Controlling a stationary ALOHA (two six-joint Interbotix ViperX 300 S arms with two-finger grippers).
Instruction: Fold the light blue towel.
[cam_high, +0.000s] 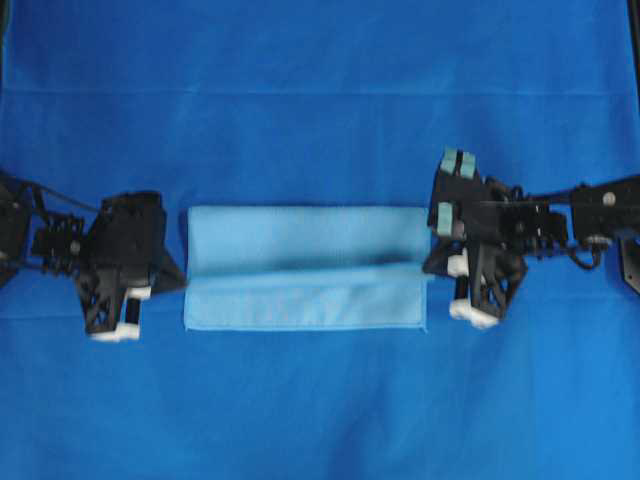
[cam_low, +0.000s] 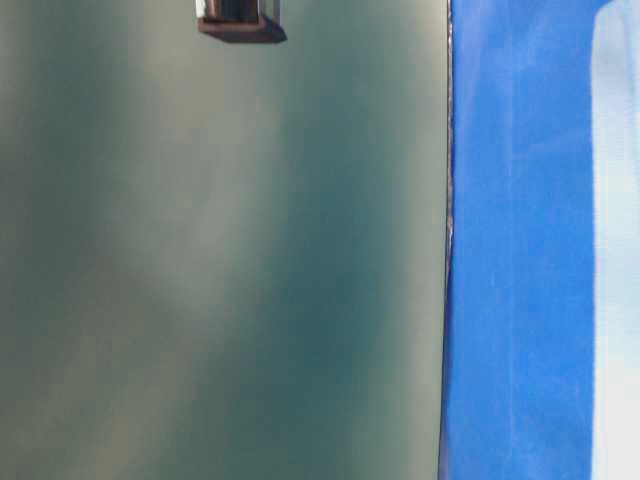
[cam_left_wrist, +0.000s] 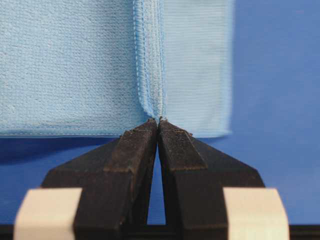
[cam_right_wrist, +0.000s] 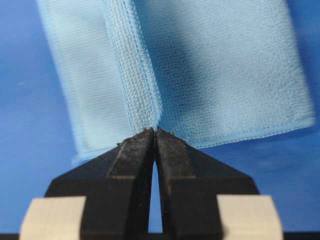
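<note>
Where towel (cam_high: 305, 268) ends, both arms level.

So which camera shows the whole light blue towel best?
The overhead view: the light blue towel lies whole, folded over. Each wrist view shows only one end at shut fingertips; the table-level view catches a pale strip at the right edge, perhaps the towel.
</note>
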